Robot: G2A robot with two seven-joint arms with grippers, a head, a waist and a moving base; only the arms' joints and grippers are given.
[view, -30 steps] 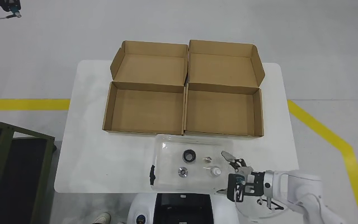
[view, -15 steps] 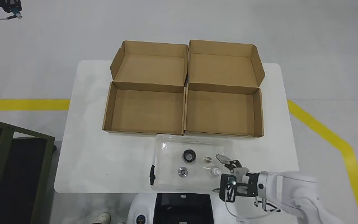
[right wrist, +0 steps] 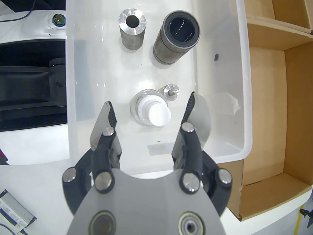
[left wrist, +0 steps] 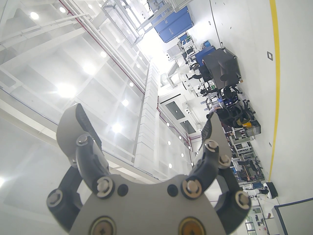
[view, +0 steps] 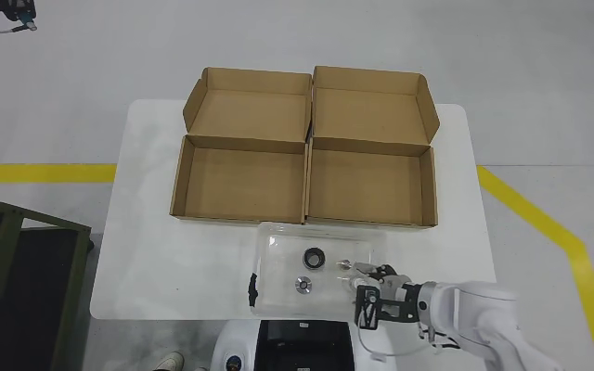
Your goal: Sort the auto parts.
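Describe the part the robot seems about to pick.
Find the clear bin beside the cardboard boxes. Inside, below the open right end effector, stands a clear part with a white stepped cap. Its neighbours are grey metal.

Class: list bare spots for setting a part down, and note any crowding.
Bare: the left box and right box floors; the table strip left of the bin. Crowded: the bin's middle, where four parts cluster by the open right tool.

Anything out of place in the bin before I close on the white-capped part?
Nothing spilled or tipped in the clear bin. Only oddities: a dark speck on the bin floor beside the linear bearing, and the left gripper points at the ceiling, open.
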